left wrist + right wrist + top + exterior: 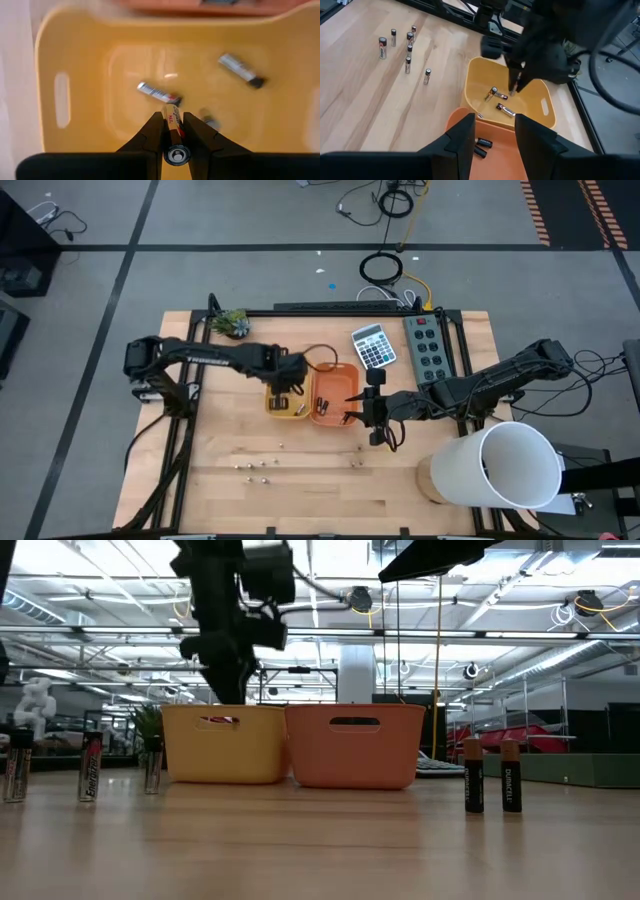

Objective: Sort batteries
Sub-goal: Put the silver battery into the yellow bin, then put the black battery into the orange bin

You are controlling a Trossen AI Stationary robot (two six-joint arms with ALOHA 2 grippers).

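1. Left arm reaching in from the worktop's (220,490) left edge, left claw (173,131) hanging above the yellow tray (285,402), fingers closed on a silver battery (173,125) pointing down into the tray.
2. Inside the yellow tray: four more batteries lying loose on the floor, well apart from the walls; the tray's handle slot (62,99) clear of them.
3. Orange tray (334,395) touching the yellow tray's right wall, side by side near the worktop's middle; dark batteries (481,146) lying inside it.
4. Right claw (493,131) just beside the orange tray's right rim, fingers standing apart with nothing between them.
5. Front strip of the worktop: standing batteries (258,467) scattered in a loose row left of centre, well apart from both trays, bare wood all round them.
6. Back right: grey calculator (373,346) and power strip (428,346) near the rear edge.
7. Front right corner: white cylinder (510,465) over the worktop's edge.
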